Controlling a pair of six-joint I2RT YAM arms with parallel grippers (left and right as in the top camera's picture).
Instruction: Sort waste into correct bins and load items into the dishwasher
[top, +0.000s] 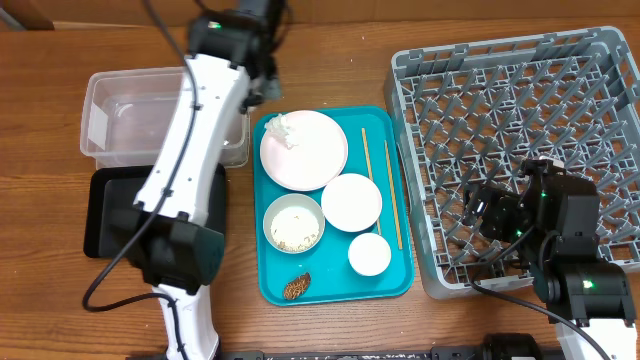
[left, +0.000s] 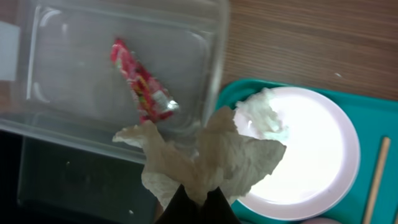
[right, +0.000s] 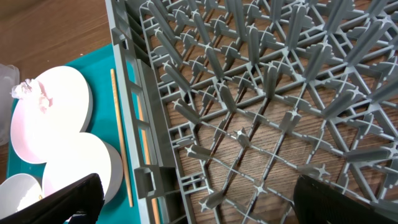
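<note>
Pinching a crumpled tissue (left: 205, 155) in the left gripper (left: 196, 202), jaws pressed together on its lower fold. Hanging it over the near corner of the clear tub (left: 74, 74), just beside the teal tray (left: 367, 112).

Judged step: drop the tissue into a bin.
- Carry further in over the tub floor, well past the rim, before letting go.
- Keep high enough that the loose flaps do not snag the wall.
- Spread the jaws fully and wait for the paper to fall free.
- Expect a second trip for the tissue scrap (left: 261, 115) on the plate (left: 311, 162).

Already in the tub: a red wrapper (left: 140, 84), so probably the right bin, though cannot say for sure.

Parked over the dish rack (top: 520, 120) with the right gripper (right: 199, 196) spread wide, holding nothing.

Hard to make out:
- From overhead, cannot see the left fingers or the held tissue, both hidden under the arm.
- Same for much of the black tray (top: 105, 215).
- In the right wrist view, only the dark finger ends showing at the bottom corners.
- Too small to count the rice in the bowl (top: 294, 222).
- Cannot identify the brown scrap (top: 297, 287) beyond its colour.
</note>
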